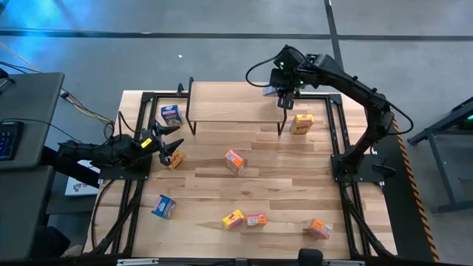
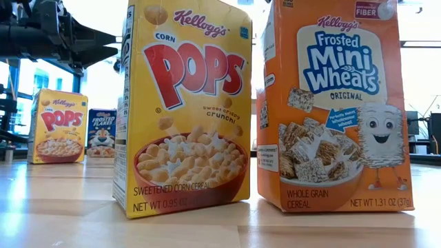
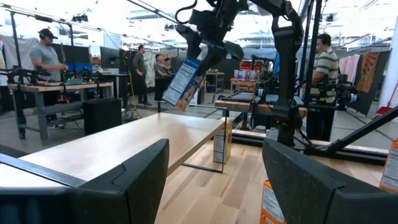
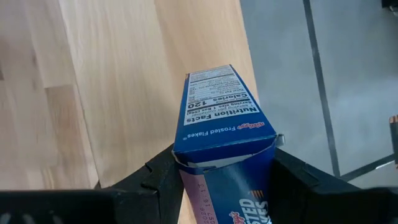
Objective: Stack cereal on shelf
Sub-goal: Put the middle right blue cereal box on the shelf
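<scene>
Right gripper (image 4: 225, 180) clamped on a blue Frosted Flakes box (image 4: 221, 127), one dark finger (image 4: 158, 177) on each side of the lower carton. Box points straight away from the pincer, nutrition-facts panel facing the camera ("Calories 120" readable), and the near end looks crumpled where the fingers pinch it. Directly beyond and under the box: a light wooden plank (image 4: 124, 74), grain running away from the pincer (can't tell whether box touches it). Off to one side of the pincer the plank's edge drops to grey floor (image 4: 311, 81) crossed by a dark line. Thin dark bar at the floor-side frame edge, too small to identify.
</scene>
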Controlling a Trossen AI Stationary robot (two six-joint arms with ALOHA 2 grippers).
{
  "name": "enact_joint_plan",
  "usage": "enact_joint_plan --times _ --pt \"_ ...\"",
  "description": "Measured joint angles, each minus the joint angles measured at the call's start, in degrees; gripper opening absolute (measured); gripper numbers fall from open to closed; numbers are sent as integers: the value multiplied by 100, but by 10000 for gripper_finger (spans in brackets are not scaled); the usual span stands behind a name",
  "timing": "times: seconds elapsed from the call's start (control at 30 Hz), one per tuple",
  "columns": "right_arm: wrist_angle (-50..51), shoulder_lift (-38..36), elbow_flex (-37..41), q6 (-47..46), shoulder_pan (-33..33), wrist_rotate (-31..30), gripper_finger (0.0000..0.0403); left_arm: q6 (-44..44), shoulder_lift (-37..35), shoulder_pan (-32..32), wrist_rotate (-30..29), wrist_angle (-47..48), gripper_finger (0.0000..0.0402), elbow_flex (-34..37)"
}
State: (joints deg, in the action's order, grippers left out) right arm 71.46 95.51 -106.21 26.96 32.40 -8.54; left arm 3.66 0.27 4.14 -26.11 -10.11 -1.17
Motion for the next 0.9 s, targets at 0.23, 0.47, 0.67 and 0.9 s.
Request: enact_joint_plan --times 0.23,0.47,0.67,0.9 --pt "-17 158 0 5 56 25 169 0 -2 1 -1 1 250 0" --pt "-100 251 0 50 62 -29 170 0 -1 1 0 1 250 0" --pt "-187 256 0 52 63 -15 184 0 -2 1 0 2 250 0" --pt "-285 281 0 54 63 -16 197 0 -1 1 0 2 250 0"
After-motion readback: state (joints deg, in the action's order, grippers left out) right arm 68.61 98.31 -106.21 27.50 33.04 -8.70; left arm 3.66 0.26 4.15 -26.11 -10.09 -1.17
